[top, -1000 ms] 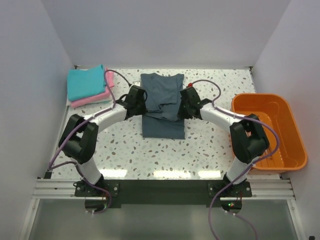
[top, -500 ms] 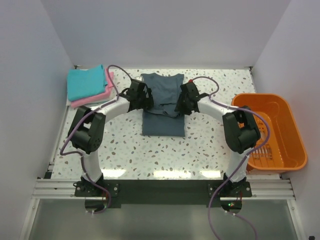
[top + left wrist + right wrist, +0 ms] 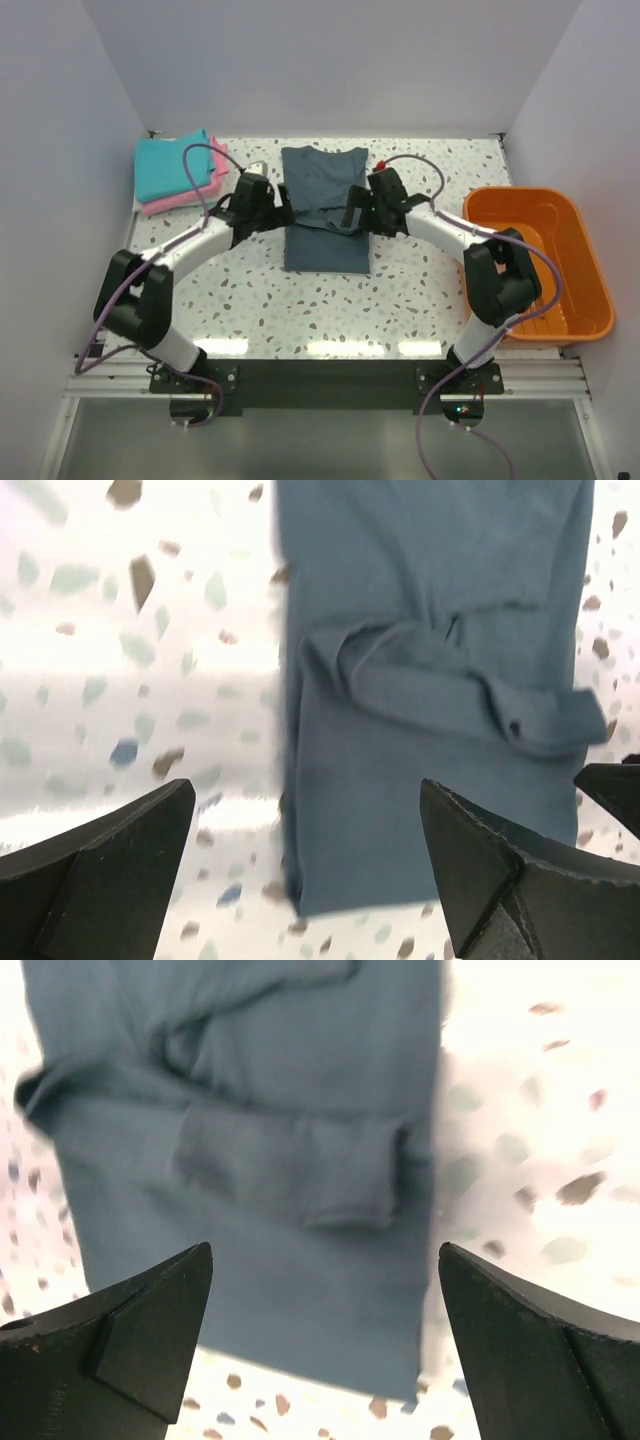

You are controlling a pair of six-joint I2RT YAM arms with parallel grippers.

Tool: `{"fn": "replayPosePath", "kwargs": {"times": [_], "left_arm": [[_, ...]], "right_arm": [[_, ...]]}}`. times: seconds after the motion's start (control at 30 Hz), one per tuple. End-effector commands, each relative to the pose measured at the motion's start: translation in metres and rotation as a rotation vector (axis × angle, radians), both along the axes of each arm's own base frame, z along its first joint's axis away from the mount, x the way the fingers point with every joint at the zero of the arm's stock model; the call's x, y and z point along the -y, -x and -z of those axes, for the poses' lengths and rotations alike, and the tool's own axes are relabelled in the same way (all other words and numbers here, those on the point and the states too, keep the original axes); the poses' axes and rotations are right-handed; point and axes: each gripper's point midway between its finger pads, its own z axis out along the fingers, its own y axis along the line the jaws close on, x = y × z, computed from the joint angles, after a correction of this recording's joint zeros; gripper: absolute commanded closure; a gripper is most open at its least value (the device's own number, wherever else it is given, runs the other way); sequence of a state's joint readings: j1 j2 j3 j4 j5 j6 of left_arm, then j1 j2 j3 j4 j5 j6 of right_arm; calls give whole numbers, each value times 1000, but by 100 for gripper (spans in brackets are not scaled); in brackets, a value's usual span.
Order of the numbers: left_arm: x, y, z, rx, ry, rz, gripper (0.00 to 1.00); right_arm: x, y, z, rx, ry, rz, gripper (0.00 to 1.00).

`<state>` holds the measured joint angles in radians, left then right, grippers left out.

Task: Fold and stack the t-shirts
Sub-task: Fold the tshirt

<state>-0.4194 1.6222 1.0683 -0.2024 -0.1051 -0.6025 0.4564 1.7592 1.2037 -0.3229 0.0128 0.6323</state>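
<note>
The dark slate blue-grey t-shirt [image 3: 325, 225] lies as a narrow folded strip in the middle of the table, with its sleeves tucked across it in a rumpled band [image 3: 450, 690]. My left gripper [image 3: 283, 209] hangs open over its left edge, nothing between the fingers [image 3: 100, 870]. My right gripper [image 3: 353, 215] hangs open over the right edge [image 3: 410, 1190], also empty. The turquoise t-shirt [image 3: 172, 165] rests folded on the pink t-shirt [image 3: 185, 198] at the back left.
An orange plastic bin [image 3: 540, 262] stands at the right edge of the speckled table [image 3: 300, 300]. White walls close the left, right and back sides. Purple cables loop over both arms.
Both grippers went from shut on the dark shirt's sides to open, and the cloth now lies flat. The left arm's elbow swung out to the left.
</note>
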Motion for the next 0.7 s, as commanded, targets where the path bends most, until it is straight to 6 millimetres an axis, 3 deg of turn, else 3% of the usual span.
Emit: {"fn": "replayPosePath", "kwargs": {"times": [0.0, 0.13, 0.27, 0.3, 0.43, 0.67], "left_arm": [[-10, 35, -6, 15, 63, -11, 0], [-31, 69, -2, -13, 52, -66, 0], [-44, 98, 1, -30, 45, -77, 0], [-48, 101, -5, -10, 49, -85, 0], [-58, 111, -9, -1, 27, -103, 0], [-61, 115, -5, -9, 14, -106, 0]], "right_arm": [[-38, 29, -14, 57, 16, -163, 1], [-61, 34, -1, 38, 21, -215, 1], [-82, 21, 10, 25, -5, -244, 1], [-84, 19, 19, 15, 5, -248, 1], [-87, 0, 20, 39, 51, -232, 1], [-82, -49, 0, 138, 164, -189, 1]]}}
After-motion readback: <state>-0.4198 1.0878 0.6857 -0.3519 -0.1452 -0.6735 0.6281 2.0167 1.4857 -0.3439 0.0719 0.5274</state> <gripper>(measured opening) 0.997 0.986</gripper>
